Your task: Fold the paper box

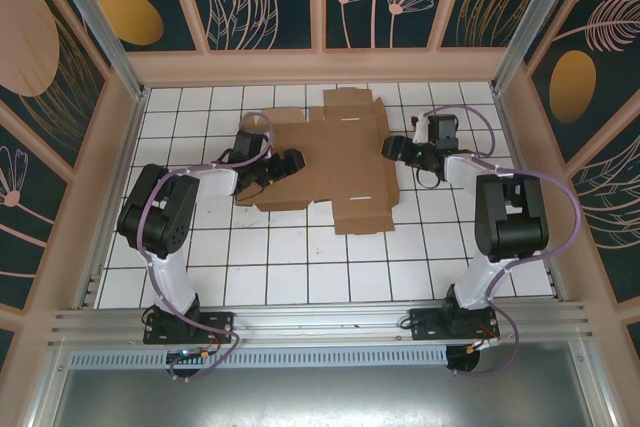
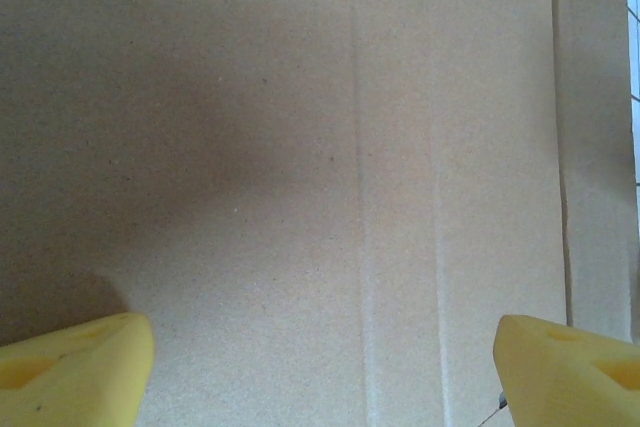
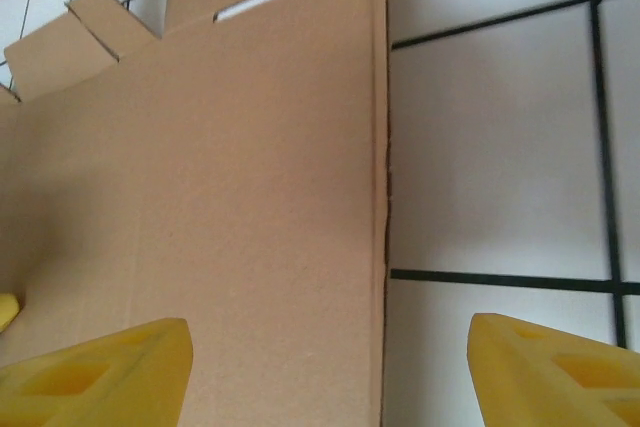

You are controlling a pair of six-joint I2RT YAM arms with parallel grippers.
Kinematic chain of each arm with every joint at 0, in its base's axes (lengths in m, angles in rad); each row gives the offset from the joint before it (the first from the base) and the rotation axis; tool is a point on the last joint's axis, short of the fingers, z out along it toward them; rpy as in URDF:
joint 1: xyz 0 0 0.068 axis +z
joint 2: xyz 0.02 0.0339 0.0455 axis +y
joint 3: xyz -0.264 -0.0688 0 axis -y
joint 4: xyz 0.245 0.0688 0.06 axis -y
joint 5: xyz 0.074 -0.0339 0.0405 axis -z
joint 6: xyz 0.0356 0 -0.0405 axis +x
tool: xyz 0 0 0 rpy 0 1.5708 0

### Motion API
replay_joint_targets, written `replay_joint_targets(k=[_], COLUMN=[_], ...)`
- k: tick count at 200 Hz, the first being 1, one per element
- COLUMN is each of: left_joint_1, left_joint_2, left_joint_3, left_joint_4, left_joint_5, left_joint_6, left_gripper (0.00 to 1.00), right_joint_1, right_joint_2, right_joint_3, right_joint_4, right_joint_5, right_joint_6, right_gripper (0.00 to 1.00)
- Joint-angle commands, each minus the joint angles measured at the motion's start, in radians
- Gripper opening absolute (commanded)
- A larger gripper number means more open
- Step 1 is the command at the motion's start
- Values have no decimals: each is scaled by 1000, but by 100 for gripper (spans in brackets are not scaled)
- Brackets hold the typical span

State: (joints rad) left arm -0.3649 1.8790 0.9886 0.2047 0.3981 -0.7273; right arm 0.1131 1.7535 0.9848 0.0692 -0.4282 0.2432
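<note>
One paper box (image 1: 335, 162), flat; left gripper (image 1: 296, 161), right gripper (image 1: 391, 148) agape.

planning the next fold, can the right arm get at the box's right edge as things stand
Probably yes: the right gripper hangs open straddling that edge of the paper box, nothing in between, with bare tile beside it.

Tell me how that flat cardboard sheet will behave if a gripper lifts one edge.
The paper box lies flat as a thin, wide sheet, so it is probably light and would likely hinge along its creases if lifted by one edge. On the smooth tiles it may slide when pushed.
</note>
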Motion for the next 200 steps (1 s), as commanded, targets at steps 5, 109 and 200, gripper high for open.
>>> replay_joint_targets(k=[5,109,200], left_joint_1=[-2,-2,-2], left_joint_2=[14,-61,-32], left_joint_3=[14,-10,12], left_joint_4=[-19,17,5], left_joint_5=[20,9,-5], left_joint_6=[3,42,42], left_gripper=[87,88,88], right_joint_1=[8,35,316], right_joint_2=[55,45,217], right_joint_3=[9,78,261], right_joint_4=[10,-148,-424], right_joint_5=[-23,174,1023], right_joint_6=[10,-134,-417], right_gripper=[68,0,0])
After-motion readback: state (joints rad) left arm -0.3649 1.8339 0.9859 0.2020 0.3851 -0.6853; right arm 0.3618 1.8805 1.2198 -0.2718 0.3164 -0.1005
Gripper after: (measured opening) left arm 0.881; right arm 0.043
